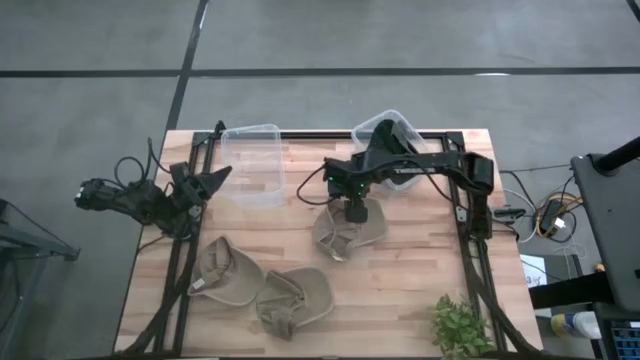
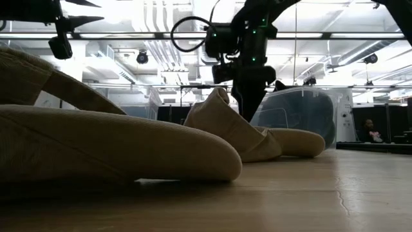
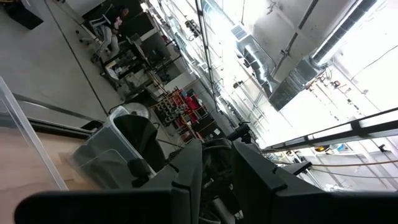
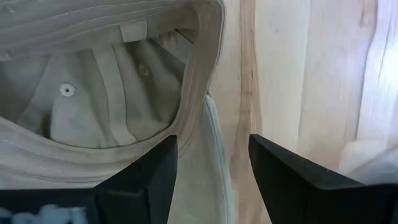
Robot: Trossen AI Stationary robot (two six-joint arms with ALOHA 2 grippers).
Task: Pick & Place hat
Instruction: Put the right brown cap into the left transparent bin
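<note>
Right gripper [image 4: 211,165] fingers apart, straddling the rim of the hat [image 1: 347,232] directly below. Left gripper [image 1: 215,180] idle at table edge, fingers apart.

We note 2 dark, near-black arms of slim jointed links. The right arm [image 1: 420,170] has boxy joint housings, and small green lights glow on its wrist block above the right claw [image 1: 356,212]; the low view shows the same green dots. A thin black cable loops out from that wrist in a round coil [image 2: 187,33]. The right claw's fingers [image 4: 144,177] are matte black, flat-faced and wedge-shaped with angular edges. The left arm [image 1: 140,197] trails loose black cables. The left claw [image 3: 214,180] shows dark, blocky, angular fingers.
</note>
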